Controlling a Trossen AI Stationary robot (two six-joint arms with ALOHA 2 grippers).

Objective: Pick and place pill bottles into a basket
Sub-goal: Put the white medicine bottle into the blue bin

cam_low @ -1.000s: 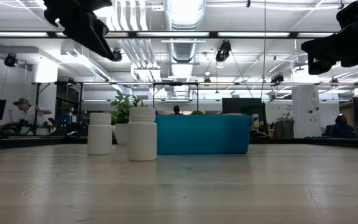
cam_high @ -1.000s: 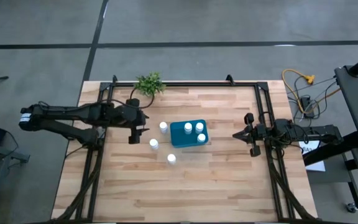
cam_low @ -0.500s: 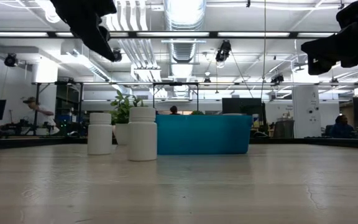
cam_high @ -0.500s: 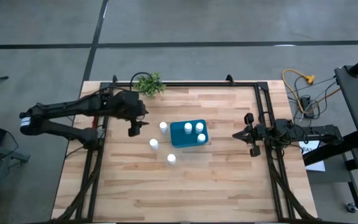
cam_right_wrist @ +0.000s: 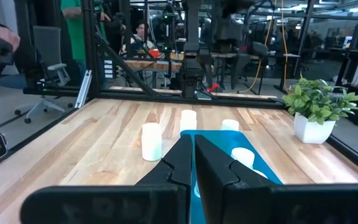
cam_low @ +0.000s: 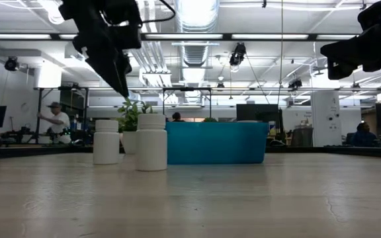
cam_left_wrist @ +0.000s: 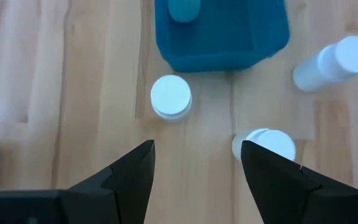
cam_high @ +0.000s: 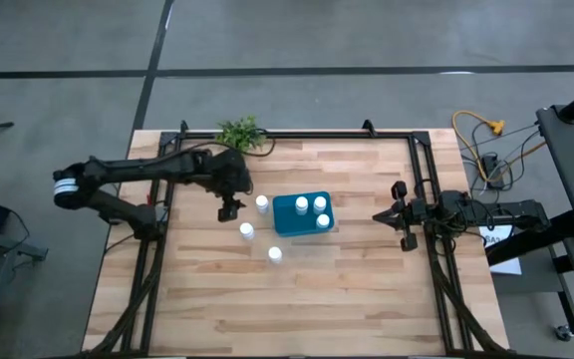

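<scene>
Bottle [cam_high: 262, 203] stands just beside our spread, empty left claw [cam_high: 230, 210], between it and the basket [cam_high: 302, 214].

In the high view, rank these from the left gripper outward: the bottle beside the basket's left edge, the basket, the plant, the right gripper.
1. Bottle, just right of the left gripper.
2. Basket, farther right.
3. Plant, at the table's far edge.
4. Right gripper, across the table.

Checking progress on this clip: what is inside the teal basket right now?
From above, the basket holds three pill bottles with white caps. In the low view its wall hides them. Three more bottles stand outside on the table.
</scene>
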